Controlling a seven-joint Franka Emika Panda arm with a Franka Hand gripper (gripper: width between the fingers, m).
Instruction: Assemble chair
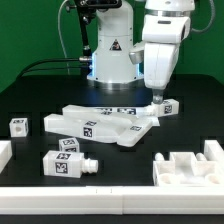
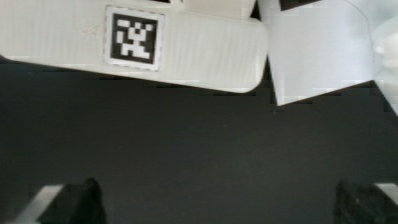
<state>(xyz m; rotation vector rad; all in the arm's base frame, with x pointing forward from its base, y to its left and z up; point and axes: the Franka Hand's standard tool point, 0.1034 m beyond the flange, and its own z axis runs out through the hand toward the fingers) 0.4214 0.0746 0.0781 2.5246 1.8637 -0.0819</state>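
The chair's white parts lie loose on the black table. Two flat tagged slabs (image 1: 92, 126) overlap in the middle. A tagged block with a peg sits to their right in the exterior view, and a small cube (image 1: 18, 126) lies far left. A blocky tagged piece with a peg (image 1: 66, 163) rests near the front. My gripper (image 1: 157, 97) hangs just above the table beside the right block, behind the slabs' right end. In the wrist view a tagged slab (image 2: 143, 45) and a second white piece (image 2: 324, 50) lie ahead of my gripper (image 2: 217, 203). It is open, with only bare table between its fingertips (image 2: 71, 200).
The marker board (image 1: 115, 111) lies flat behind the slabs, in front of the robot base (image 1: 110, 55). Chunky white bracket pieces (image 1: 190, 165) stand at the exterior view's front right. Another white piece (image 1: 5, 153) shows at the left edge. A pale border (image 1: 100, 200) runs along the front.
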